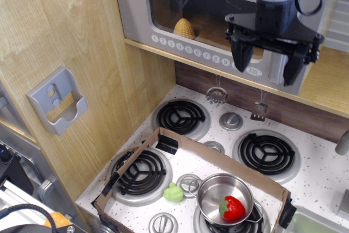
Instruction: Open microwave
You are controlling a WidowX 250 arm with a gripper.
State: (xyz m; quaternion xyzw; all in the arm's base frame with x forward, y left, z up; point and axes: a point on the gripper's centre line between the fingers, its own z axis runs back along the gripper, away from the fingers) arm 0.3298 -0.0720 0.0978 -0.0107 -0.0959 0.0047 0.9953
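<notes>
The grey toy microwave (163, 9) sits on a wooden shelf at the top, its clear window door shut. It has a 12:30 display, a row of round white buttons and a yellow corn-like toy (184, 28) inside. My black gripper (267, 64) hangs open in front of the door's right side, its two fingers spread wide and pointing down. The silver handle (279, 64) is mostly hidden behind my gripper's body. The gripper holds nothing.
Below is a toy stove (229, 129) with black burners and knobs. A cardboard frame (180, 140) holds a steel pot (224, 195) with a red strawberry (232, 208) and a green toy (174, 192). A small grey holder (57, 102) hangs on the wooden left wall. Utensils (216, 95) hang under the shelf.
</notes>
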